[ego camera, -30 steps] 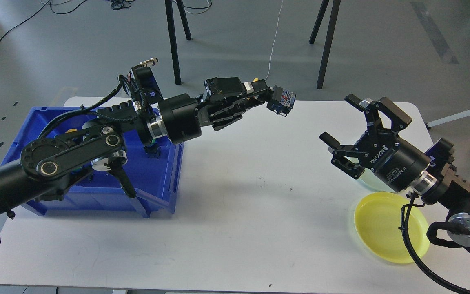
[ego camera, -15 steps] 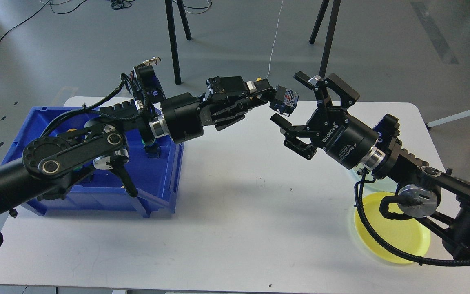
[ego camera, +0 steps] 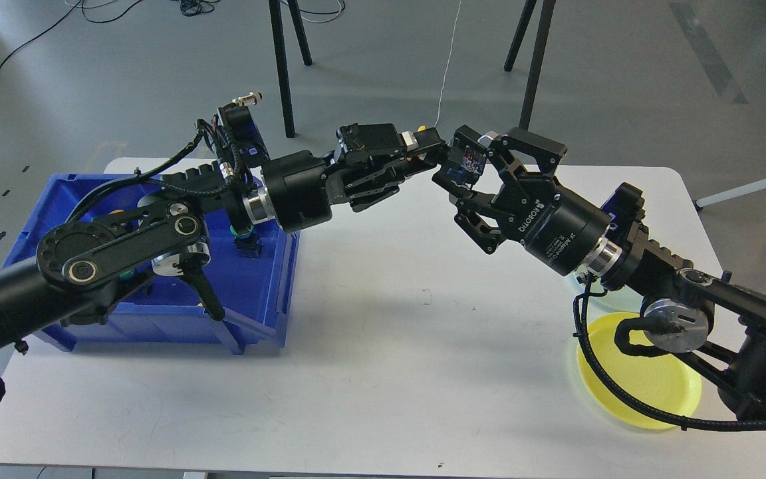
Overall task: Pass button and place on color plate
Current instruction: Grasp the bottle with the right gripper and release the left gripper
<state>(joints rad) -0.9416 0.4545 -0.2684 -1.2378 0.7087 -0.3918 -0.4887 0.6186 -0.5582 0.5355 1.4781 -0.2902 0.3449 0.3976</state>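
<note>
Nearest the camera, the white table (ego camera: 370, 372) carries a yellow plate (ego camera: 649, 392) at its near right; the right arm's elbow joint and a black cable loop cross over the plate, hiding its upper and right rim. A pale greenish edge of something else shows just behind that arm, too covered to identify.

At near left, the left arm's thick links enter from the frame edge and lie over the blue bin (ego camera: 250, 293), hiding most of its inside. Only scraps show within: a small dark blue block with a green top near the bin's right wall and a bit of yellow at the far left, neither clear enough to name.

From there the left arm stretches up and to the right, its forearm nearly level above the table. The left gripper (ego camera: 437, 154) has its fingers drawn together on the button (ego camera: 466, 159), which hangs in the air above the table's far middle, well apart from the plate. The button is a small, dark, boxy unit whose face, with red, white and blue marks, is turned to the right; it is too small and too crowded by fingers to make out a long axis.

The right arm rises from the lower right corner, angling up and left. The right gripper (ego camera: 473, 169) is spread wide, one finger above the button and one below, bracketing it; whether those fingers touch it cannot be told.

Beyond the table, black stand legs (ego camera: 283, 66) and cables lie on the grey floor.
</note>
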